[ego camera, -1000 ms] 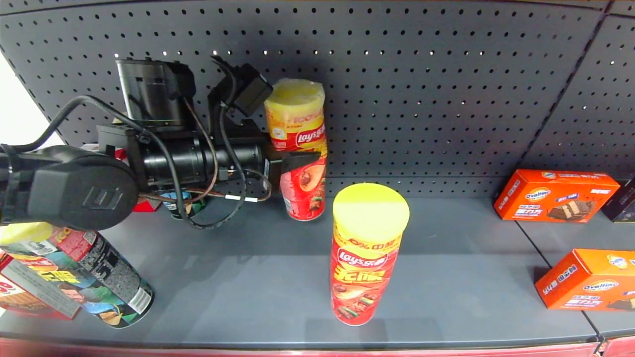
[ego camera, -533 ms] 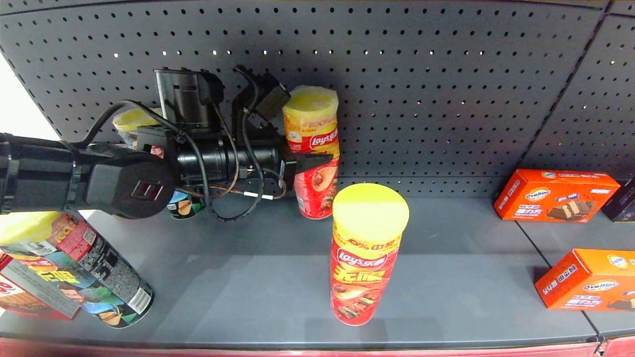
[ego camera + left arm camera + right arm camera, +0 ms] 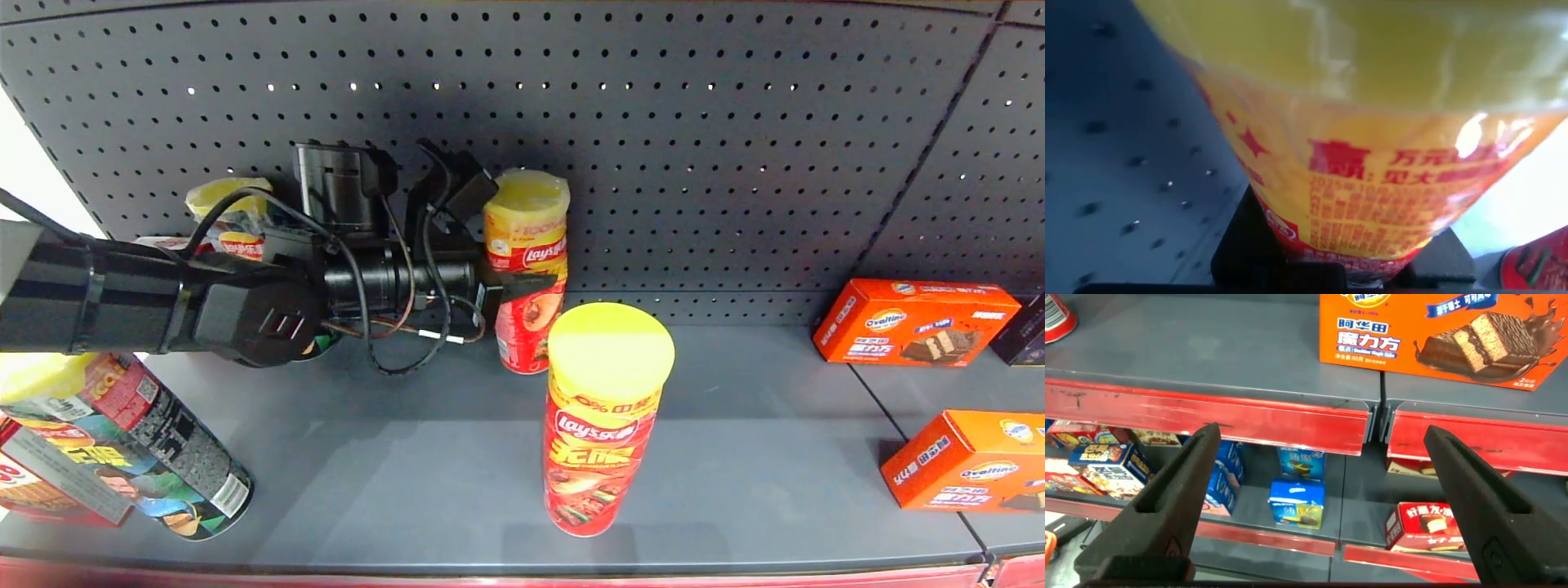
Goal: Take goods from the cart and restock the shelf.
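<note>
At the back edge of the shelf [image 3: 408, 457]: left gripper [image 3: 526, 284] pinches an upright chip can [image 3: 526, 233].
Shelf middle: second chip can [image 3: 604, 425], standing apart.
Right gripper [image 3: 1321, 433]: spread wide, facing a shelf's front edge.

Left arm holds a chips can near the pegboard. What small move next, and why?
Probably lower the held chips can straight down until it sits flat on the shelf, then open the fingers. The left gripper is shut around its middle, it stands clear behind the front chips can, and I can't tell whether its base rests yet.
</note>
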